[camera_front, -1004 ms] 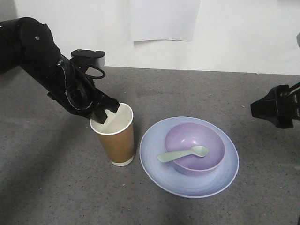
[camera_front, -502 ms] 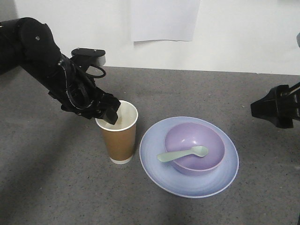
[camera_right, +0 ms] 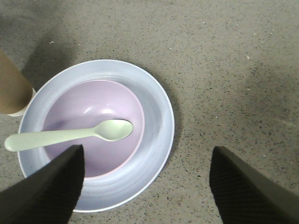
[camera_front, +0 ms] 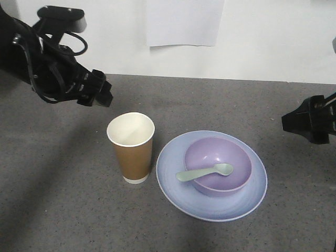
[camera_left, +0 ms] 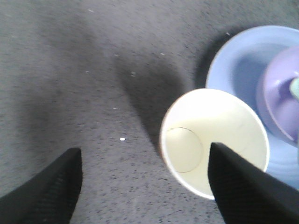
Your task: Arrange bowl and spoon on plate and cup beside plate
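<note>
The left gripper (camera_left: 145, 186) has been lifted off the cup (camera_front: 131, 147), jaws spread, cup below them. The spoon (camera_front: 205, 172) is laid across the bowl (camera_front: 218, 165) on the plate (camera_front: 173, 184), beneath the right gripper's (camera_right: 147, 186) parted jaws.

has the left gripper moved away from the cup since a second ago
Yes. The left gripper was dipped into the rim of the cup; it now sits open, up and to the image-left of that rim, clear of the cup, which stands beside the plate.
</note>
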{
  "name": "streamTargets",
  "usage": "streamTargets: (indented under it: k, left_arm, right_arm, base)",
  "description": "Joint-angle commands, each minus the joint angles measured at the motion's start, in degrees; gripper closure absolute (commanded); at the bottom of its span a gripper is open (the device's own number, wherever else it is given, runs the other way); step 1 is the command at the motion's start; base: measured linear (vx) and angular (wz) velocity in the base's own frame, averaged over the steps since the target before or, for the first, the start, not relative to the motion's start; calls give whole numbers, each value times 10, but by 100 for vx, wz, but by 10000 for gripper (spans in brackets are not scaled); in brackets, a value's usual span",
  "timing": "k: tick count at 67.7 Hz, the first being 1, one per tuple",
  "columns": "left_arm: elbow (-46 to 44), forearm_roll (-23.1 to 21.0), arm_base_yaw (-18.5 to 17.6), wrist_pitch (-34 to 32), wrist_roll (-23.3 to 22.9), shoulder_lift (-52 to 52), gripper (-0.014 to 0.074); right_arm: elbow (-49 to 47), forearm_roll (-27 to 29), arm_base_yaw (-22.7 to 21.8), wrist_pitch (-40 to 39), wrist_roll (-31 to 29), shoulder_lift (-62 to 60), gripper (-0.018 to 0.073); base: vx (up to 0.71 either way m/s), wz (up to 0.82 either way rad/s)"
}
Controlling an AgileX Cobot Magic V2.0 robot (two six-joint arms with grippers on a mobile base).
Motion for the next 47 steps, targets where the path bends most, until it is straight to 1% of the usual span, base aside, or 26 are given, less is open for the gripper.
streamTargets:
  k: [1, 7, 15, 23, 30, 37, 47]
  left_arm:
    - [-15, 40, -4, -32, -37, -46, 63]
    - [-15, 64, -4, -36, -58, -71, 76]
    - [3, 68, -4, -58, -64, -106, 97]
    - [57, 72, -4, -82, -70, -149, 118]
    - [119, 72, -4, -116, -82, -189, 130]
    - [175, 99, -4, -156, -105, -231, 130]
    - [247, 159, -4, -193, -155, -300, 130]
  right_arm:
    - [-13, -15, -4, -20, 0, -11, 14]
    - [-13, -36, -4, -16, 17, -17, 14]
    - [-13, -62, -4, -19, 36, -33, 14]
    - [-5, -100, -4, -23, 62, -60, 14]
    - [27, -134, -4, -36, 91, -89, 14]
    - [73, -153, -4, -46, 104, -129, 14]
    - [134, -165, -4, -67, 119, -194, 14]
  base:
    - [0, 0]
    - [0, 0]
    - [0, 0]
    - [0, 0]
    - [0, 0]
    - [0, 0]
    - [0, 0]
